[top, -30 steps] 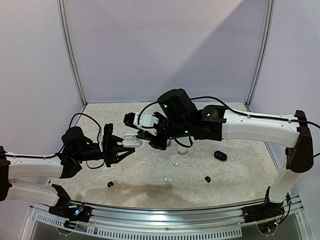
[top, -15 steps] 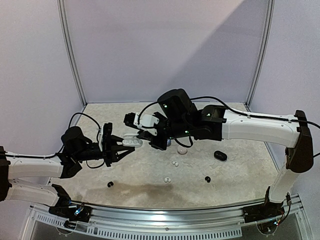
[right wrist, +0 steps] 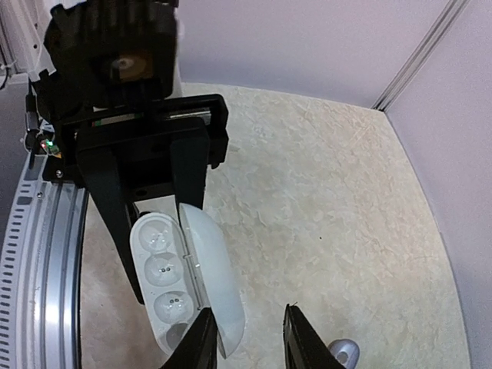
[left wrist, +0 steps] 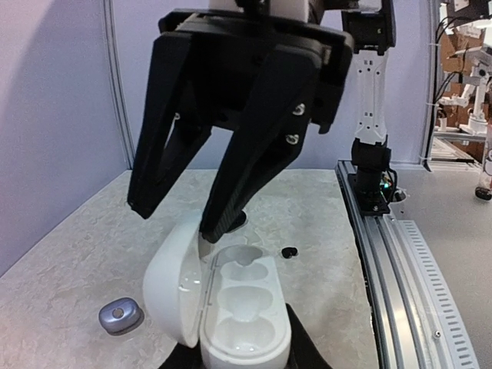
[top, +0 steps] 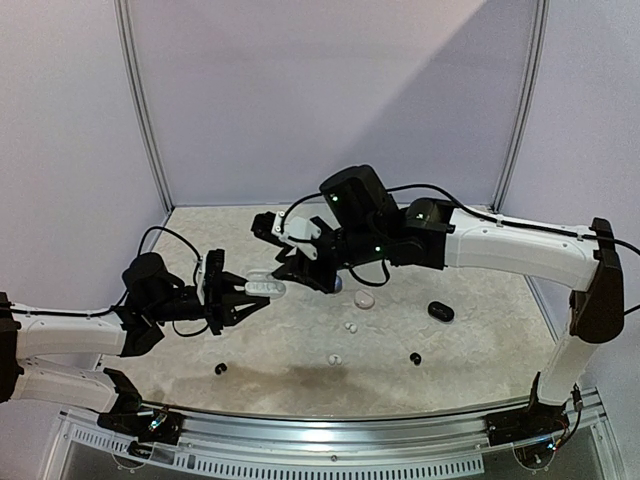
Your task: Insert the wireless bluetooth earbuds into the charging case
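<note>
**Right jaws part over the open case**

Nearest the arms, loose buds lie on the mottled, stone-look table point(top: 480, 350). There is a black bud point(top: 220, 368) at the left, a white bud point(top: 335, 358) mid-table and a second black bud point(top: 414, 358) to the right. Another white bud point(top: 350, 326) sits just beyond.

Further in, the left gripper point(top: 250, 295) is clamped on the base of the case point(left wrist: 242, 315) and holds it clear of the table. The case is glossy white plastic, rounded like a pebble, with its lid point(left wrist: 173, 288) swung open to one side. Four smooth round wells point(left wrist: 242, 298) run in a row, and all look empty from here.

Over it hangs the right gripper point(left wrist: 178, 219), its fingers matte black and angular. A second ago its jaws were nearly together and lower. Now they are spread and slightly raised, one tip by the hinge at the far well. That reads as a release. A small white shape under that tip may be a bud or part of the hinge; I cannot tell, so the seating needs checking.

Farthest out rest a grey-blue pebble point(left wrist: 119, 314), a pale case point(top: 364, 299) and a black case point(top: 440, 311).
</note>
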`<state>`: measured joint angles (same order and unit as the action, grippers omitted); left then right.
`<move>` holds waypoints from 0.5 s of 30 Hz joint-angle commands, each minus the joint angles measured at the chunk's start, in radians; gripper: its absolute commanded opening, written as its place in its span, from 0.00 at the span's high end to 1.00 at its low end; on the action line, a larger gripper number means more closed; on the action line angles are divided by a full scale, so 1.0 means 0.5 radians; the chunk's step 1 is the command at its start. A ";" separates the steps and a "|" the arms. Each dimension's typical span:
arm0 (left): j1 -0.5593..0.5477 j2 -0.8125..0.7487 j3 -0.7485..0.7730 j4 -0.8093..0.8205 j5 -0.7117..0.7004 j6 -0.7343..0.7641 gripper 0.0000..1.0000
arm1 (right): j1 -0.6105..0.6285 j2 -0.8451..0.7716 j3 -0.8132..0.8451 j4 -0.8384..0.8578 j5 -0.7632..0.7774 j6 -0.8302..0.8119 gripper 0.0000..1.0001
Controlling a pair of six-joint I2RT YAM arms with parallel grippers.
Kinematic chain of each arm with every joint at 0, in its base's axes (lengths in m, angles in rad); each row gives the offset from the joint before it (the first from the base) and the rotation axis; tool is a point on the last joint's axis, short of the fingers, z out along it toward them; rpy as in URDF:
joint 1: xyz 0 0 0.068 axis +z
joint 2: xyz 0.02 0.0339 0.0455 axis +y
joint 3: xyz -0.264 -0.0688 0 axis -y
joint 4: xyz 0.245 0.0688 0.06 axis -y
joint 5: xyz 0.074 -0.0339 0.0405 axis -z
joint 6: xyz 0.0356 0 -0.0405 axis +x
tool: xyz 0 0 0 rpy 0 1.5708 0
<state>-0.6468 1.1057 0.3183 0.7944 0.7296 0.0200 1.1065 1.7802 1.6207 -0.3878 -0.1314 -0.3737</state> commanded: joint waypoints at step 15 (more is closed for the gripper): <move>-0.001 0.068 0.007 0.011 0.084 -0.120 1.00 | -0.196 0.137 0.157 -0.181 -0.524 0.278 0.60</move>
<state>-0.6468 1.1252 0.3183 0.7933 0.7563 0.0086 1.0290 1.8236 1.6638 -0.4564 -0.3550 -0.2512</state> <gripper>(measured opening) 0.230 0.381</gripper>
